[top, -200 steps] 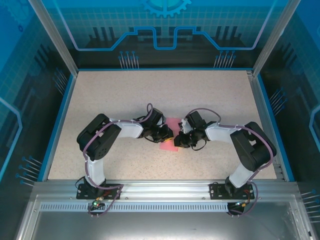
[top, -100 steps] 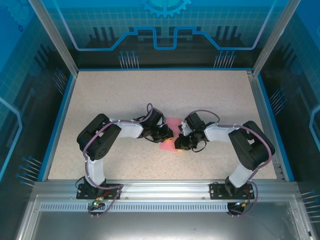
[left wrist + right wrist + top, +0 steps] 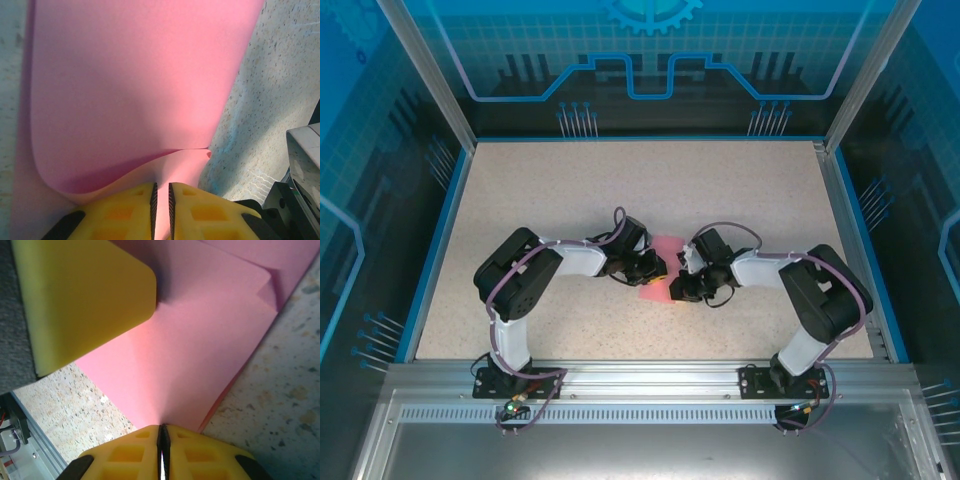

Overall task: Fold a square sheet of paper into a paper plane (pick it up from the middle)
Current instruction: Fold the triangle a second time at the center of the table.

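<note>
Since a second ago the right claw (image 3: 678,291) has slid a little toward the near corner of the square sheet of paper (image 3: 665,247), and its wrist has swung round with it. The left claw (image 3: 658,270) has kept its place on the sheet's left side.

Seen from its own wrist, the right claw (image 3: 161,429) has its yellow fingers (image 3: 125,455) pressed flat together. They press on the sheet's edge where a faint crease runs into the seam between them. From that spot the pink paper (image 3: 200,355) fans away in overlapping layers, and one folded corner stands up at the far right of the sheet. A broad yellow finger of the left claw (image 3: 85,300) rests on the sheet's upper left part, with a shadow under its rounded corner.

From the left wrist, the left claw (image 3: 161,192) stands narrow, with only a thin slit between its fingers (image 3: 210,212). Pink paper shows inside that slit, and the claw presses on the sheet too. Just beyond the fingertips a flap of the sheet (image 3: 130,75) curls up off the layer beneath and ends in a small point at the sheet's right edge.

The sheet lies partly folded on the speckled desk (image 3: 620,190), held down by the two claws. Bare desk surface borders it above and below in the top view.
</note>
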Controlling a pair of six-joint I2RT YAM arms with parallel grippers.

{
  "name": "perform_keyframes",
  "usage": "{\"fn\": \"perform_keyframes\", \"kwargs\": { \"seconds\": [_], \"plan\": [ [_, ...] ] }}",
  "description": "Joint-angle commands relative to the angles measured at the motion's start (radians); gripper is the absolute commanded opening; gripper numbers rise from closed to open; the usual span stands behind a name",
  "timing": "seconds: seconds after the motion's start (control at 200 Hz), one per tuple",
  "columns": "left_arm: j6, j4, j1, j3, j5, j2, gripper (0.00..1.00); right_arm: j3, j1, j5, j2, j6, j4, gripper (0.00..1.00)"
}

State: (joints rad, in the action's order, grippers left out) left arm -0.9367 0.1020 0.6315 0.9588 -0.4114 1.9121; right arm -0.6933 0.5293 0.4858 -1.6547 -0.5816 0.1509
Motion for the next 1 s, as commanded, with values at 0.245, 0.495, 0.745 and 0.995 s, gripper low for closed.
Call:
{"fn": "perform_keyframes", "kwargs": {
  "seconds": [0.245, 0.495, 0.745, 0.995],
  "plan": [
    [0.012, -0.054, 0.006, -0.029, 0.06, 0.018, 0.17, 0.083, 0.001, 0.001, 0.032, 0.014, 0.172, 0.13],
    [0.013, -0.059, 0.006, -0.029, 0.062, 0.021, 0.17, 0.092, -0.003, -0.002, 0.034, 0.014, 0.186, 0.14],
    [0.016, -0.053, 0.006, -0.029, 0.053, 0.018, 0.17, 0.079, -0.01, 0.012, 0.101, -0.008, 0.185, 0.14],
    [0.016, -0.048, 0.007, -0.026, 0.047, 0.013, 0.17, 0.002, 0.004, 0.044, 0.149, -0.077, 0.113, 0.14]
  ]
}}
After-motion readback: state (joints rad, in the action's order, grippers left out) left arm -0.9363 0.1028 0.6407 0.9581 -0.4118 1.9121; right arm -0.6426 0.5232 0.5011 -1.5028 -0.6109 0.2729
